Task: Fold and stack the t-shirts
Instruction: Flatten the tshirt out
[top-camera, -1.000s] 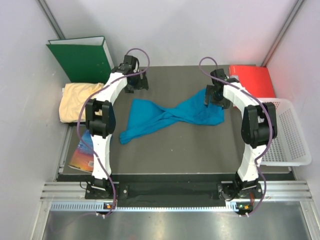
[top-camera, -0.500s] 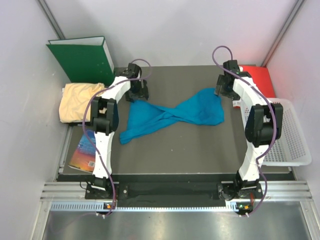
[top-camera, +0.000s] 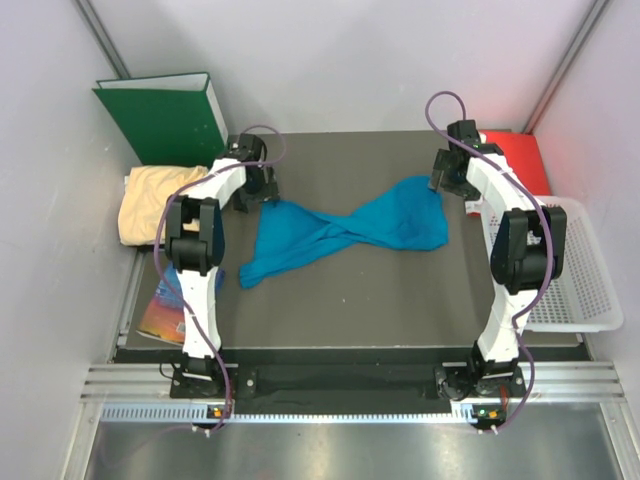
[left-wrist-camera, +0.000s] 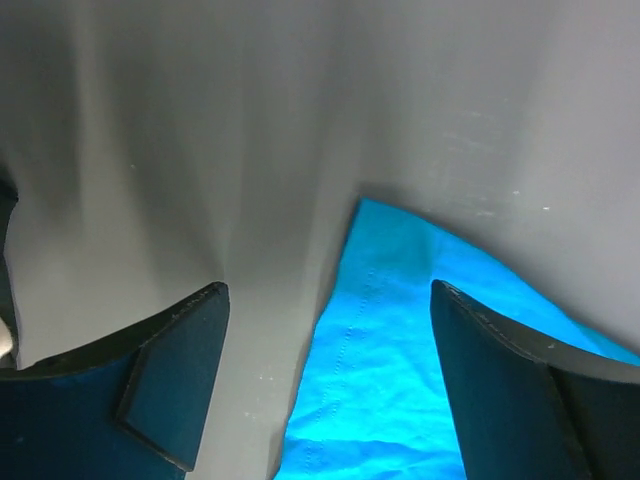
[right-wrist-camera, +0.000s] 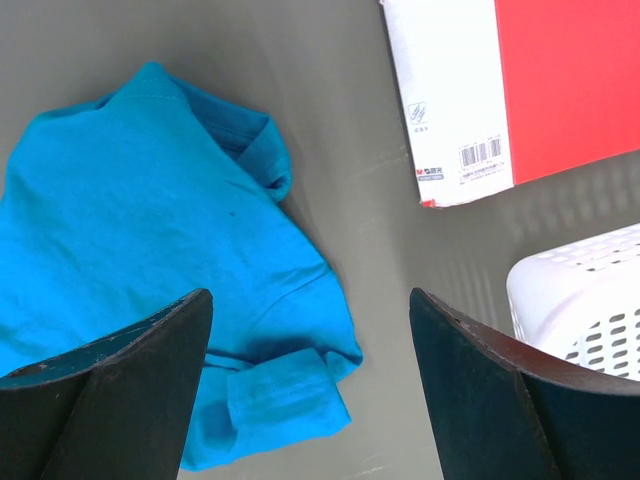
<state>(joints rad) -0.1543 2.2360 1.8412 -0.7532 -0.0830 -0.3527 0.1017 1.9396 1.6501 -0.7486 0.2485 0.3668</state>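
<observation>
So, I've got both sets of jaws spread wide with nothing in them. The left gripper (left-wrist-camera: 328, 290) hangs over the far-left corner of the teal t-shirt (top-camera: 345, 232), the right gripper (right-wrist-camera: 310, 295) over its right end. Shirt lies twisted mid-mat (top-camera: 380, 300), with bare mat on its near side. The red folder (right-wrist-camera: 560, 80) and white basket (right-wrist-camera: 580, 310) crowd the right edge. The yellow t-shirt (top-camera: 155, 200) sits folded on the left edge, beside the green binder (top-camera: 160, 120).
</observation>
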